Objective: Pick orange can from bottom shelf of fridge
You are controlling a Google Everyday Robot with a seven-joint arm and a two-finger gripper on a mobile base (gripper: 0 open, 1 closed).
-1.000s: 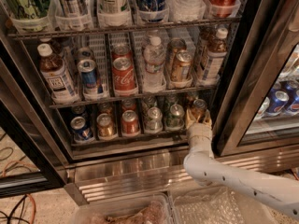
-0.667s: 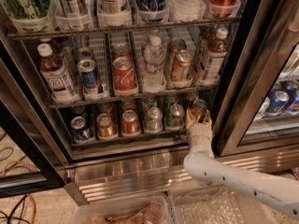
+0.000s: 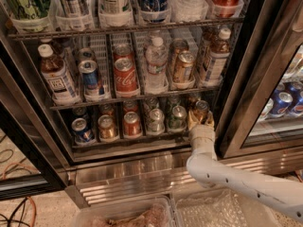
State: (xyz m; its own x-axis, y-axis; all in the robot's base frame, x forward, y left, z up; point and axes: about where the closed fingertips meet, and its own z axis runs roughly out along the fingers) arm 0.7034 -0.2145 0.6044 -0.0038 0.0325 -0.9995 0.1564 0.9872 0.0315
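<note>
The fridge (image 3: 236, 79) stands open with wire racks of drinks. On the bottom shelf (image 3: 128, 140) is a row of short cans. The orange can (image 3: 201, 107), coppery brown with a silver lid, stands at the front of the rightmost lane. My gripper (image 3: 200, 120) reaches up from the lower right on a white arm and sits right at the base of this can, which shows just above it. A redder-orange can (image 3: 131, 124) and a golden can (image 3: 108, 126) stand further left in the same row.
The fridge's dark door post (image 3: 246, 74) is just to the right of my gripper. The middle rack above holds a Coca-Cola can (image 3: 124, 74), a water bottle (image 3: 156, 64) and a taller brown can (image 3: 182, 67). The ribbed steel base (image 3: 142, 174) lies below. A clear bin (image 3: 123, 214) is on the floor.
</note>
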